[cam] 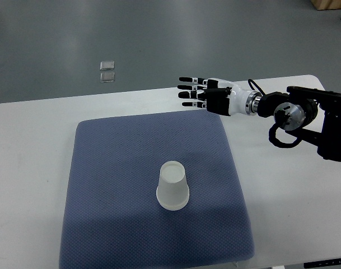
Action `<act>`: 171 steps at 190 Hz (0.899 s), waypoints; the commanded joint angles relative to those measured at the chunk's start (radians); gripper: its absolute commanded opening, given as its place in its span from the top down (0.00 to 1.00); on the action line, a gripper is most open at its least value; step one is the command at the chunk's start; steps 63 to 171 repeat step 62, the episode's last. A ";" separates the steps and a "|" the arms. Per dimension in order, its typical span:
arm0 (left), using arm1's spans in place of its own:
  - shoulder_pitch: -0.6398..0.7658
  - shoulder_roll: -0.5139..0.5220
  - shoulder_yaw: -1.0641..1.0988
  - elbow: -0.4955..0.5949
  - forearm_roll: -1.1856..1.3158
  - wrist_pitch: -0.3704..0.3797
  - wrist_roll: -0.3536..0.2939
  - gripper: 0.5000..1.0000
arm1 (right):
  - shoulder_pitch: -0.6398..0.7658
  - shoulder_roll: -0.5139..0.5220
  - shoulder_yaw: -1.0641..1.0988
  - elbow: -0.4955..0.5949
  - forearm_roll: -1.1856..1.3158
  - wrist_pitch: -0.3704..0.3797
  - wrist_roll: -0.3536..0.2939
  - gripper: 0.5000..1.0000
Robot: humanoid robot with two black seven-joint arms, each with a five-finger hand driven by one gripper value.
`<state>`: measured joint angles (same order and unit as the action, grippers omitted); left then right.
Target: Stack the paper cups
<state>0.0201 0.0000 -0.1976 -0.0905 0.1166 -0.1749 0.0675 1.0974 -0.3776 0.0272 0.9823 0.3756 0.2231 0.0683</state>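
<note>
A white paper cup stands upside down near the middle of the blue-grey mat. It looks like one cup over another, but I cannot tell for sure. My right hand is up above the mat's far right corner, well away from the cup. Its fingers are stretched out straight and hold nothing. The right arm comes in from the right edge. The left arm is out of view.
The mat lies on a white table. The table's far edge runs just behind my right hand, with grey floor beyond. Two small clear squares lie on that floor.
</note>
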 commanded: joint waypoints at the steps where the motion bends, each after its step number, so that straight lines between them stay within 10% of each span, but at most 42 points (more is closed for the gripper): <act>1: 0.000 0.000 0.001 0.000 0.000 0.000 0.000 0.00 | -0.047 0.012 0.065 -0.020 0.060 -0.004 0.001 0.16; 171: 0.000 0.000 0.000 0.000 0.000 0.000 0.000 0.00 | -0.123 0.029 0.161 -0.056 0.042 0.009 0.011 0.15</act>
